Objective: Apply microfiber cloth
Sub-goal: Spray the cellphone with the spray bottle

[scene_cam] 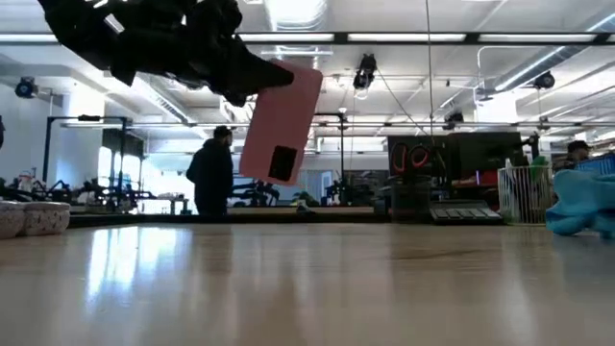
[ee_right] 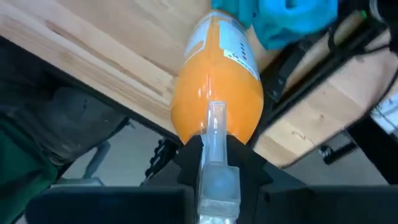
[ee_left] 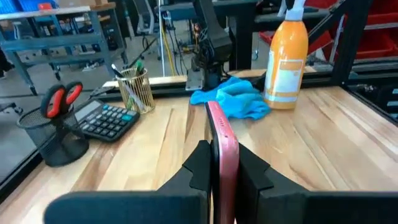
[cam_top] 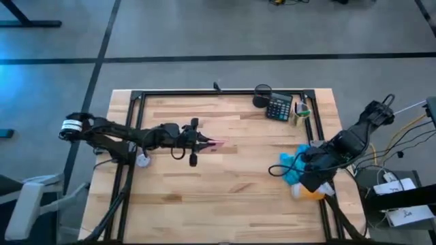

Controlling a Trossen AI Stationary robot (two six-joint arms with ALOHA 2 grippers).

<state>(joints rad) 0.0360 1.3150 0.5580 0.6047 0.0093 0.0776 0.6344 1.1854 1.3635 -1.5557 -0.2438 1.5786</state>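
The left gripper (cam_top: 204, 143) hangs over the middle of the bench (cam_top: 225, 197), a little toward the left edge, its fingers (ee_left: 198, 163) clenched on a pink phone (scene_cam: 281, 123). The phone is held clear of the wood — in the low view it hangs tilted, with a dark camera patch on its back, and in the left wrist view it stands edge-on between the two fingers.

The right gripper (cam_top: 308, 185) sits near the right edge of the bench, toward the front corner. Its fingers grasp the clear neck of an orange spray bottle (ee_right: 217, 87); in the right wrist view the bottle's body runs straight away from the fingers, in over the bench top.

The blue cloth (cam_top: 294, 165) lies bunched in folds on the bench near the right edge, just beside the spray bottle and the right gripper, well apart from the phone. No gripper holds it.

At the back of the bench, toward the right corner, stand a black mesh cup (ee_left: 53, 134) with red-handled scissors, a calculator (cam_top: 278, 107) and a wire pen holder (ee_left: 138, 90) — all near one another. A person (scene_cam: 212, 173) stands in the room beyond the bench.
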